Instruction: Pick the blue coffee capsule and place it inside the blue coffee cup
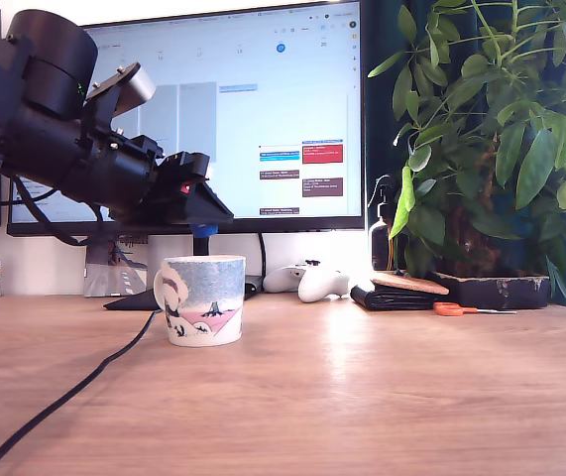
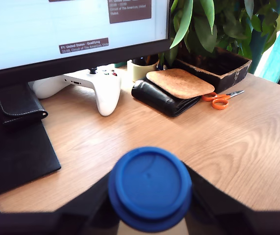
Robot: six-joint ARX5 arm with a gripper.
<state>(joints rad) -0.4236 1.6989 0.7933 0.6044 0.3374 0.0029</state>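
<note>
Your black gripper point(image 1: 203, 230) hangs at the exterior view's left, pinching the small dark-blue plastic coffee capsule point(image 2: 150, 187) just above the squat speckled pale-blue ceramic mug point(image 1: 201, 298) on the wooden counter point(image 1: 382, 397). Farther right lie a white game controller point(image 1: 312, 281) and orange-handled scissors point(image 1: 451, 309).

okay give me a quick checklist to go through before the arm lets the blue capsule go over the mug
1. Gripper clamps the blue coffee capsule: ok.
2. Capsule raised above the blue coffee cup: ok, the exterior view shows it higher than the rim.
3. Capsule centred over the cup's opening: cannot tell; depth is unclear.
4. Cup upright on the table: ok.
5. Cup interior empty: cannot tell.
6. Black cable clear of the cup: ok.
</note>
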